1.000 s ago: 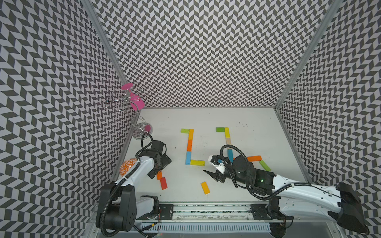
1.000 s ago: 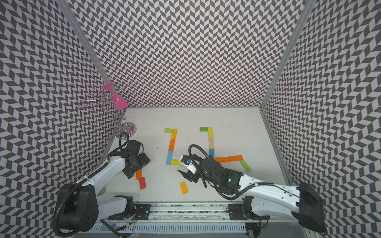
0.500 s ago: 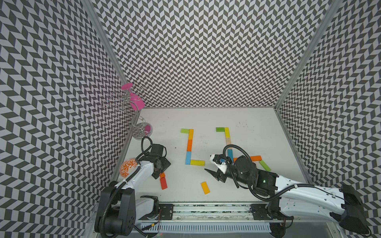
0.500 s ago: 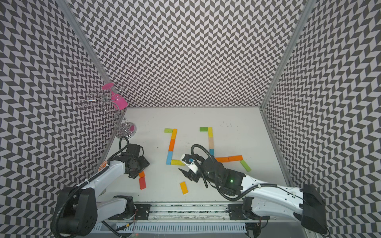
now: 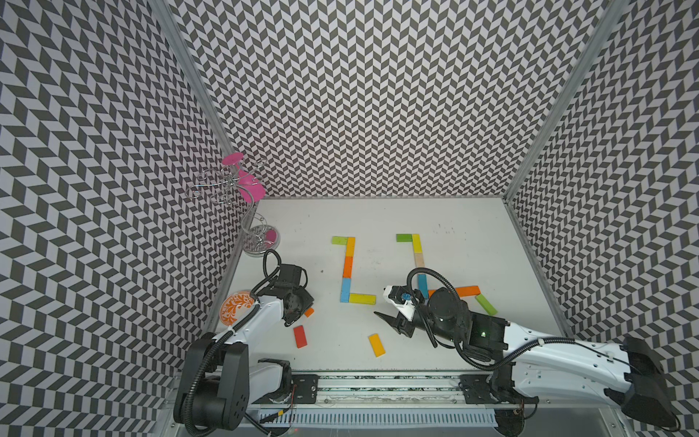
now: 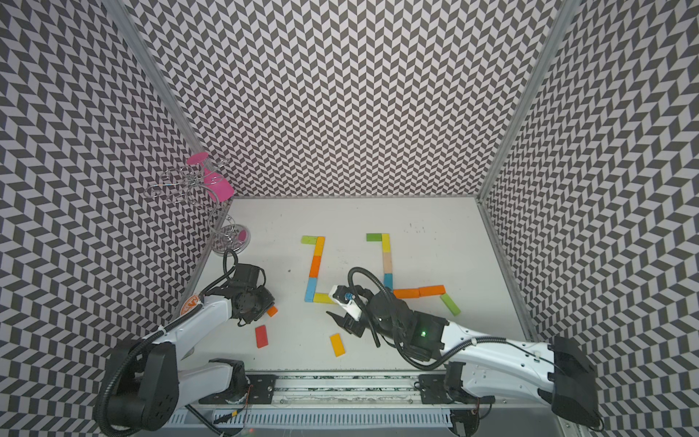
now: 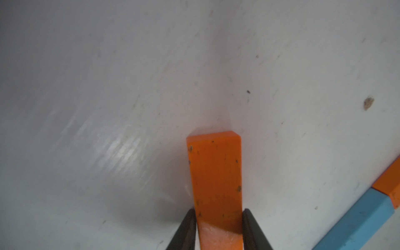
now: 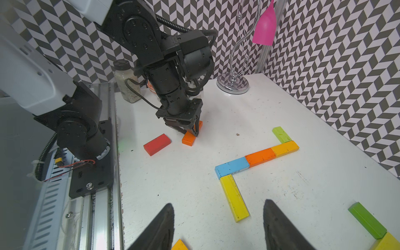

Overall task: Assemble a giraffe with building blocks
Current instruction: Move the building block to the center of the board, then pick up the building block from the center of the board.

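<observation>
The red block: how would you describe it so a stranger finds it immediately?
Look near the front edge of the white table, by the left arm. The red block lies flat there, beside the orange block in the left claw. It is the only red piece.

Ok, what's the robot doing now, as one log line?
left hand: shut on orange block | right hand: open, empty | loose nearby: red block, amber block
</observation>
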Robot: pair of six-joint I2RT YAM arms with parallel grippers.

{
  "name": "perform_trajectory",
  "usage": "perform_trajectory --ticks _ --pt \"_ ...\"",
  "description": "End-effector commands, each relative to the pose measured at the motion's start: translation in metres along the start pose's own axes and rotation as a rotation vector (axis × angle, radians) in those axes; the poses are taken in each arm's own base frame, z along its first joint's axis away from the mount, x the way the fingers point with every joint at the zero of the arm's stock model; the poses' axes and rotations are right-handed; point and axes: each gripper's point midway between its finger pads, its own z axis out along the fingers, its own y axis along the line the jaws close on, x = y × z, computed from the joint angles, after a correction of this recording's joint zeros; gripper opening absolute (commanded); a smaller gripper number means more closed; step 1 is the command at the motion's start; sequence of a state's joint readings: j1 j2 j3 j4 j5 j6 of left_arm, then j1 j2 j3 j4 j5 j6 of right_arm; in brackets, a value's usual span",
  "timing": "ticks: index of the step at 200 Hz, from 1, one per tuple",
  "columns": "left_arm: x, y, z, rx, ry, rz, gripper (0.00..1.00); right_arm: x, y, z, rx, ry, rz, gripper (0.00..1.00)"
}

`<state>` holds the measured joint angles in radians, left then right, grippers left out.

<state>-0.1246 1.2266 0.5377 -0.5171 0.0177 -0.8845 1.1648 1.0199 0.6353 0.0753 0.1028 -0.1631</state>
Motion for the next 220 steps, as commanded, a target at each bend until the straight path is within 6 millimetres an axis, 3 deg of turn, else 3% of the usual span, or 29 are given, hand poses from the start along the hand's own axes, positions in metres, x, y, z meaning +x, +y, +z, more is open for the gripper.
perform_trajectory --ticks 1,18,40,62,135,220 --pt "0.019 0.016 0.014 -0.058 0.078 0.019 0.35 -0.017 -0.002 0.001 0.014 -0.049 0.019 0.63" --pt "0.023 0.013 0.016 -0.053 0.096 0.038 0.39 -0.017 -0.002 0.002 0.016 -0.045 0.019 0.63" --pt "0.028 0.014 0.019 -0.083 0.119 0.064 0.64 -0.02 -0.001 0.002 0.017 -0.048 0.018 0.63" --pt "0.037 0.02 0.028 -0.127 0.171 0.085 0.67 -0.021 -0.001 0.002 0.021 -0.047 0.015 0.63" --pt "0.051 0.031 0.03 -0.288 0.259 0.17 0.66 -0.023 -0.007 -0.009 0.062 -0.11 0.04 0.62" --pt "0.069 0.053 0.042 -0.416 0.379 0.209 0.47 -0.007 -0.015 -0.016 0.114 -0.113 0.048 0.62"
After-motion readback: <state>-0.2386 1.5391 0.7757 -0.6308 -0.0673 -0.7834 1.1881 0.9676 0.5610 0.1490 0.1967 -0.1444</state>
